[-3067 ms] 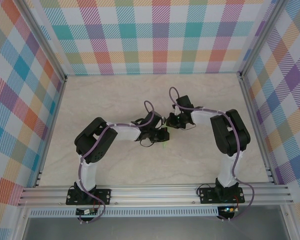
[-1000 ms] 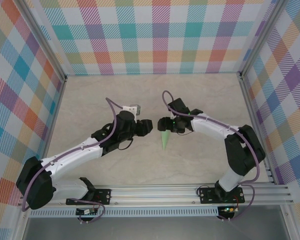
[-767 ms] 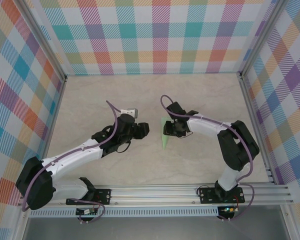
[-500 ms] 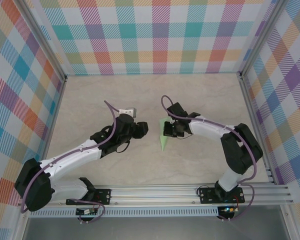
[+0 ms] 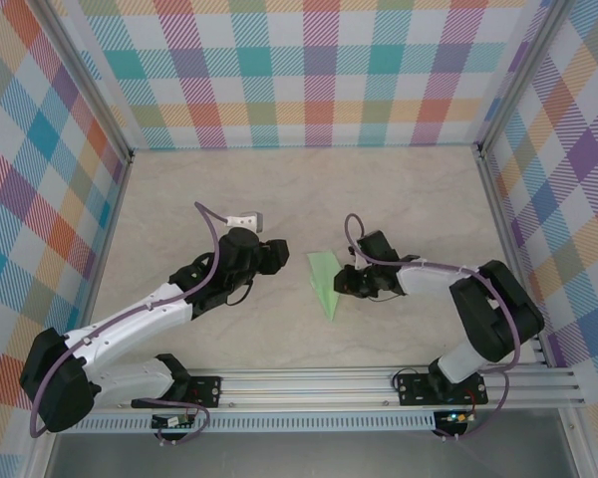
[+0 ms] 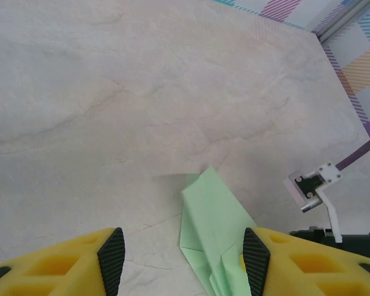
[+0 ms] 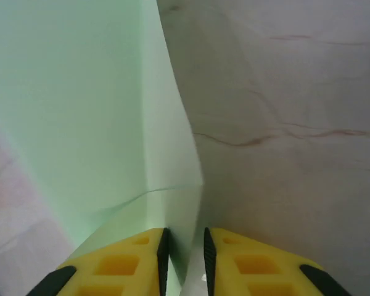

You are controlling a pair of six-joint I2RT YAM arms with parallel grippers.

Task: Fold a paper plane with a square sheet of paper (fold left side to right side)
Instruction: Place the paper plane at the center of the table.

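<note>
Marble table (image 5: pixel 279 189), paper plane (image 5: pixel 325 280) not pinched, right hand (image 7: pixel 184 253) at its edge

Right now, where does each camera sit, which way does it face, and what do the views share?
Top external: above and behind the bases, looking down on the marble-patterned table, both arms and the pale green folded paper plane.
Left wrist: on the left gripper, its jaws open and empty, facing the plane and table.
Right wrist: on the right gripper, jaws slightly open at the plane's edge close up.
Shared: all three show the plane.
</note>
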